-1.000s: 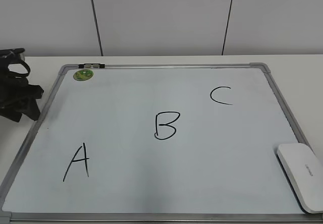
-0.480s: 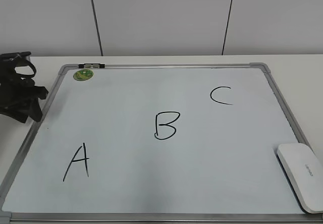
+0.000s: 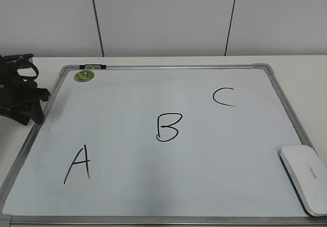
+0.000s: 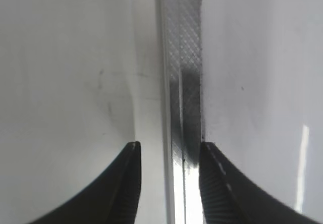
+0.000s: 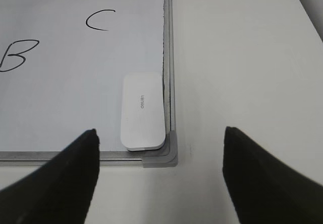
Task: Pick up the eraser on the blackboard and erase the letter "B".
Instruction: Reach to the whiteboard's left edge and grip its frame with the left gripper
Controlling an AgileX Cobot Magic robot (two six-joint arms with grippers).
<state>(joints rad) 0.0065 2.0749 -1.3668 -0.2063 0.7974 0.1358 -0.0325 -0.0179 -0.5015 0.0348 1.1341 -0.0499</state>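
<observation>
The eraser (image 3: pixel 305 178) is a white oblong block lying on the blackboard (image 3: pixel 168 67) at its near right corner. It also shows in the right wrist view (image 5: pixel 143 110). The letter "B" (image 3: pixel 168 127) is in the board's middle and at the left edge of the right wrist view (image 5: pixel 17 55). My right gripper (image 5: pixel 160 133) is wide open and empty, above the table just short of that corner, and is out of the exterior view. My left gripper (image 3: pixel 33 112) is open at the board's left edge, its fingers (image 4: pixel 128 178) to either side of the metal frame (image 4: pixel 184 72).
A black "A" (image 3: pixel 77 164) is near the board's front left and a black "C" (image 3: pixel 223 96) at its back right. A round green magnet (image 3: pixel 85 75) sits at the back left corner. White table (image 5: pixel 242 57) lies right of the board, a white wall behind.
My left gripper has shifted a little to the right, toward the board's left edge. The eraser and the letters have not moved.
</observation>
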